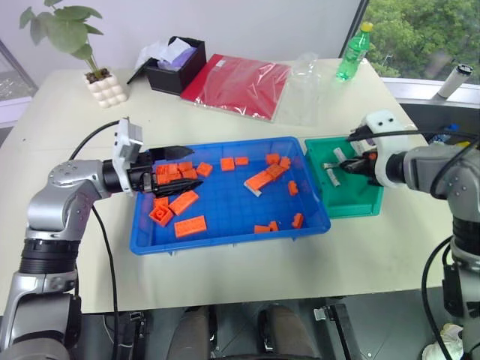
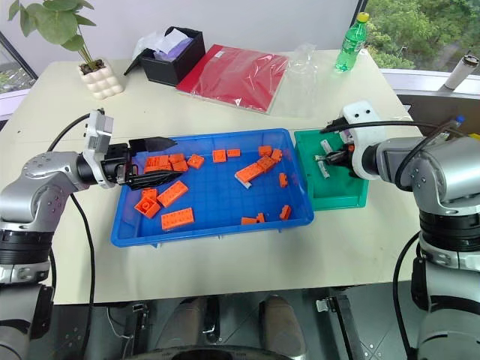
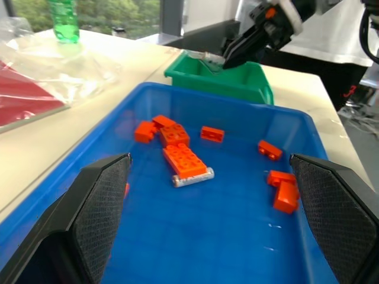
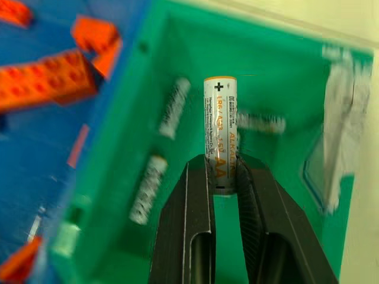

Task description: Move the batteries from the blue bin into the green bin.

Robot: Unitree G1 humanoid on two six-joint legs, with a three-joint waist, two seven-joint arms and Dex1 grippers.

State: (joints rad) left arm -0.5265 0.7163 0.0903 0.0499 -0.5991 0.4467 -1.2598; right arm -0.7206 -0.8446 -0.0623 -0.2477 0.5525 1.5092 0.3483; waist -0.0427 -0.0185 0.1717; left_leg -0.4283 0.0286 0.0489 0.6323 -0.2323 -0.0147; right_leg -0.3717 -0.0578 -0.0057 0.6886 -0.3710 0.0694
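**Over the green bin: one battery pinched, one lying in the blue bin**

Over on the robot's right side of the counter [image 1: 247, 277], the right end effector [image 4: 220, 177] is hanging over the green bin [image 1: 352, 202] with its two black fingers clamped on a battery [image 4: 219, 127], plus end pointing away from the wrist. Three more batteries [image 4: 173, 109] are lying loose on the green bin's floor below it.

The green bin is sitting right up against the blue bin [image 1: 225, 240]. That one is carrying a scatter of orange bricks [image 1: 190, 225], and one battery is lying against a long brick near the middle [image 3: 192, 178], so it's kind of tucked in there. The left end effector [image 1: 174, 169] is hovering level over the blue bin's left end, fingers spread wide apart and gripping nothing, with a cluster of bricks right under it.

Other stuff: a black box [image 1: 174, 64] stuffed with paper, a red folder [image 1: 236, 82], a clear plastic bag [image 1: 300, 86], a green bottle [image 1: 352, 52] and a small potted plant [image 1: 94, 71] are all sitting along the far side, well clear of the bins. The counter is pale beige, and a window with trees outside is showing past the far right corner.
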